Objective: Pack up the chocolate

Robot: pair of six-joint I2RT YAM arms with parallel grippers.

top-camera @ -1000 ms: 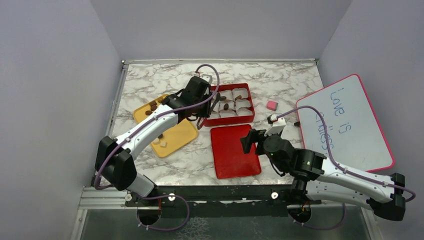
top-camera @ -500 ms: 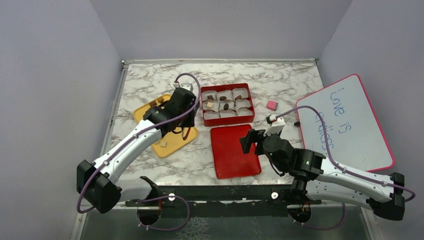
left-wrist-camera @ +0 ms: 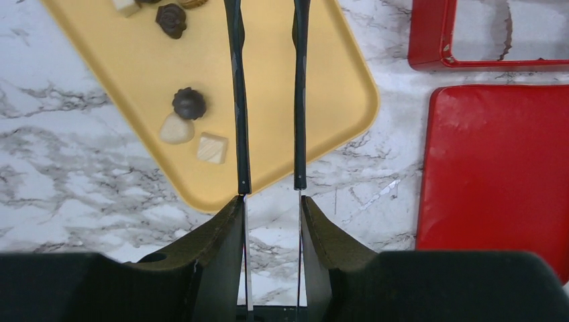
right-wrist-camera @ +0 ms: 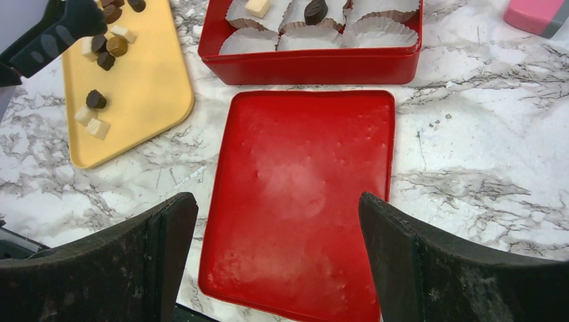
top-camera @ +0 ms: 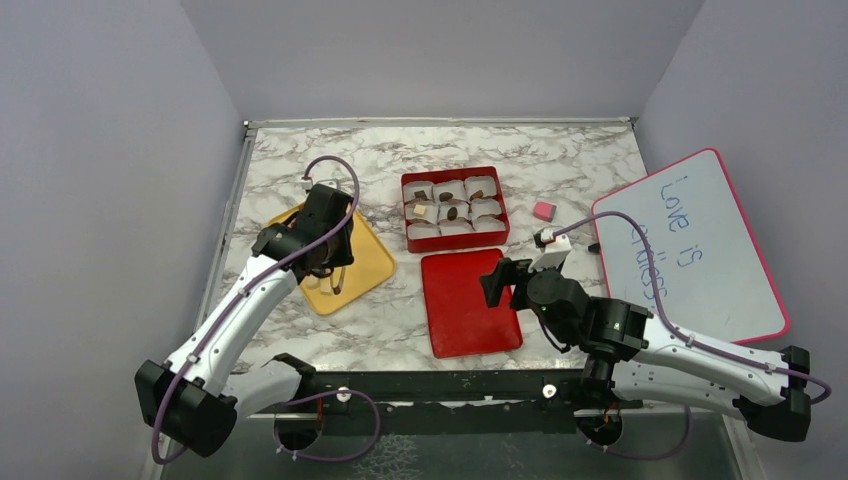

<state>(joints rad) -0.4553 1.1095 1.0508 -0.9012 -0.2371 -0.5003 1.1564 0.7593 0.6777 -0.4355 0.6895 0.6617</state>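
Left pincer (left-wrist-camera: 266, 20) hangs over the yellow tray (left-wrist-camera: 322, 80) by the table's (top-camera: 290, 160) left edge, its fingers a narrow gap apart, gripping nothing. Chocolate (left-wrist-camera: 188, 102) lies loose on that tray (a few pieces sit in the red box (right-wrist-camera: 308, 67), nearer the far edge). Right pincer (right-wrist-camera: 275, 201) is spread wide over the red lid (top-camera: 470, 300), empty.

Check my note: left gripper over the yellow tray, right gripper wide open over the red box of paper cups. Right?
No: the right gripper, wide open, is over the flat red lid, not the red box, per the right wrist view. The left gripper is over the yellow tray.
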